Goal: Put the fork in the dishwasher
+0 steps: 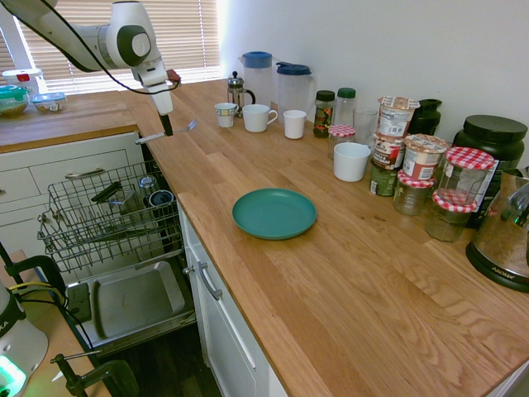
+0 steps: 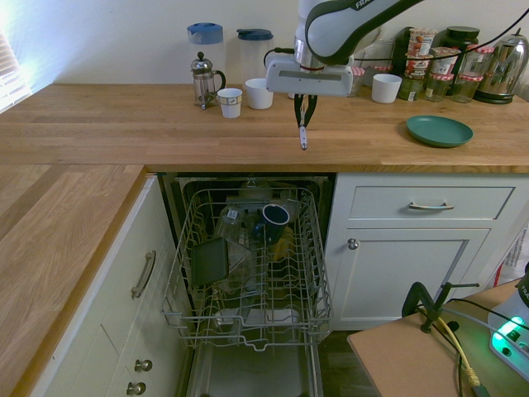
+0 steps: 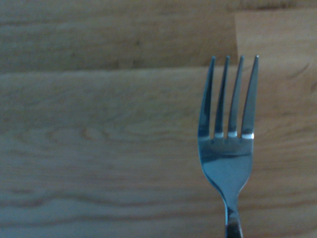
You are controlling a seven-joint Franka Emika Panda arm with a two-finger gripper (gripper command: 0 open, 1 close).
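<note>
Above the counter (image 1: 355, 240), near its edge by the open dishwasher (image 2: 252, 265), our hand (image 1: 168, 131) is clenched on the fork (image 3: 227, 158).

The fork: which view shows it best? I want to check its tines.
The wrist view: the fork fills much of it, all four tines distinct. The first exterior view shows it small, held in the gripper; the second shows mostly its handle, below the fingertips.

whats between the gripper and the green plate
Just bare wooden worktop between the gripper and the green plate, seen in the first exterior view.
</note>
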